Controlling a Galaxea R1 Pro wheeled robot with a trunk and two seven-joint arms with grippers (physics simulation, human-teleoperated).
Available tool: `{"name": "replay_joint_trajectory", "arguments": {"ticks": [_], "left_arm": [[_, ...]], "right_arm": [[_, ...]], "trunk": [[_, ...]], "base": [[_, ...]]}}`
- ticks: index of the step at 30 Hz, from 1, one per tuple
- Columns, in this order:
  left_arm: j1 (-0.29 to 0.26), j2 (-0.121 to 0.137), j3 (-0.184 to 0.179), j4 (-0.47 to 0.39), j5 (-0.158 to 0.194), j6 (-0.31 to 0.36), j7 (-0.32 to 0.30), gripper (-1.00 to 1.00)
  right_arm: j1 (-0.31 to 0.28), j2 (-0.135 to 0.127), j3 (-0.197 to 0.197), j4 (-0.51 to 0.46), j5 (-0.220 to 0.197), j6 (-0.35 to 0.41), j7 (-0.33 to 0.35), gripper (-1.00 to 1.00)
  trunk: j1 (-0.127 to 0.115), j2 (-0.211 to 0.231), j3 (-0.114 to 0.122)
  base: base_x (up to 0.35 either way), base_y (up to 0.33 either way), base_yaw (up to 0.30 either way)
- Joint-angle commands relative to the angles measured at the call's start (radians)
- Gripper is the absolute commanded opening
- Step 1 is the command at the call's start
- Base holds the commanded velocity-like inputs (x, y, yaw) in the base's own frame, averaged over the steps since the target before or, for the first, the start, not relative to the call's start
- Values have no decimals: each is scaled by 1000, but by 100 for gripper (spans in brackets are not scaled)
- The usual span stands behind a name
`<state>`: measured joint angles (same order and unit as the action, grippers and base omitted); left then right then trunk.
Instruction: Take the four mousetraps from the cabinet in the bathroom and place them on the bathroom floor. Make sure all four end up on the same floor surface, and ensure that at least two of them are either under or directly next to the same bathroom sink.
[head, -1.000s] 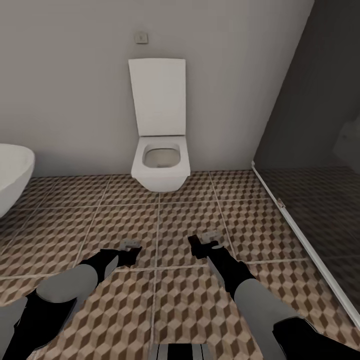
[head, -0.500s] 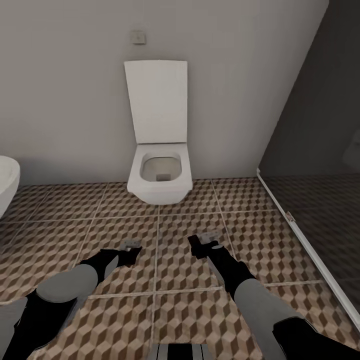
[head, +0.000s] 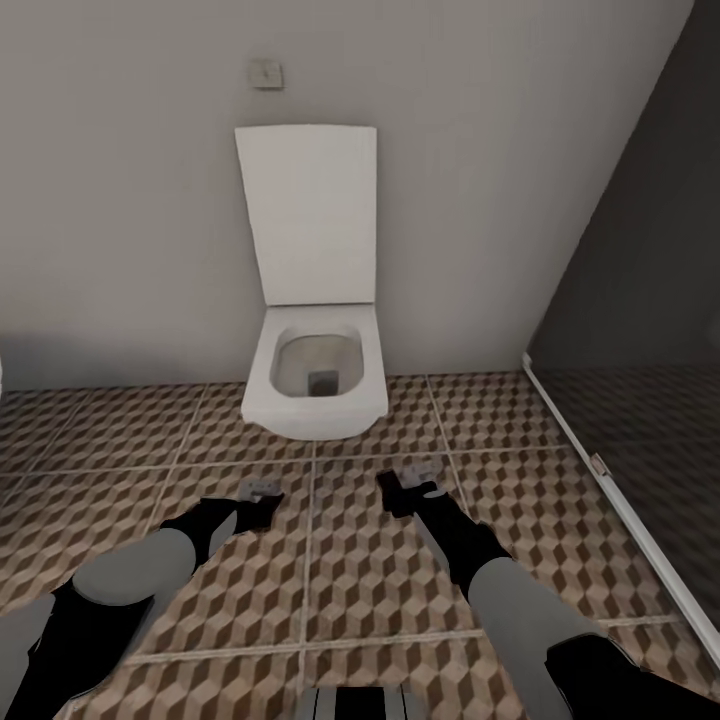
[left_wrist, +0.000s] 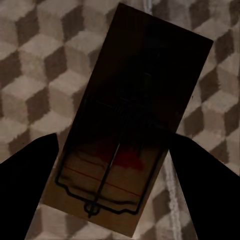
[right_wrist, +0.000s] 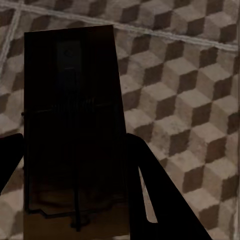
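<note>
Both arms stretched forward and low over the bathroom floor (head: 360, 590). Left gripper (head: 262, 497) clamped on a mousetrap (left_wrist: 131, 130); right gripper (head: 408, 488) clamped on a second mousetrap (right_wrist: 75, 125), very dark. Beyond, an open toilet (head: 314, 380) against the wall.

toilet (head: 314, 385) lid up | cube-tiled bathroom floor (head: 360, 580) | wall switch (head: 266, 73)

We note two arms, each a smooth grey cylindrical forearm between glossy black segments, tapering to a black left tool (head: 258, 497) and right tool (head: 408, 487) with pale grey tips.
</note>
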<state>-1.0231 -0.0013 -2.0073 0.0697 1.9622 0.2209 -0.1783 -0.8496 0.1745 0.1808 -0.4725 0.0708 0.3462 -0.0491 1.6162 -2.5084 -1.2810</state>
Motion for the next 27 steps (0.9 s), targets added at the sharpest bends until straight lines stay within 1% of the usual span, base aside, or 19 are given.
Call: {"name": "replay_joint_trajectory", "arguments": {"ticks": [1,6,9,23,27], "left_arm": [[0,0,-8,2,10,6,-6,-100],[0,0,-8,2,10,6,-6,-100],[0,0,-8,2,10,6,-6,-100],[0,-1,-8,2,10,6,-6,-100],[0,-1,-8,2,10,6,-6,-100]], "right_arm": [[0,0,3,-1,4,7,-7,-100],[0,0,3,-1,4,7,-6,-100],[0,0,3,-1,4,7,-6,-100],[0,0,3,-1,4,7,-7,-100],[0,0,3,-1,4,7,-6,-100]], "trunk": [[0,0,-1],[0,0,-1],[0,0,-1],[0,0,-1],[2,-1,-16]], "base": [[331,0,0],[321,0,0],[154,0,0],[17,0,0],[0,0,0]]}}
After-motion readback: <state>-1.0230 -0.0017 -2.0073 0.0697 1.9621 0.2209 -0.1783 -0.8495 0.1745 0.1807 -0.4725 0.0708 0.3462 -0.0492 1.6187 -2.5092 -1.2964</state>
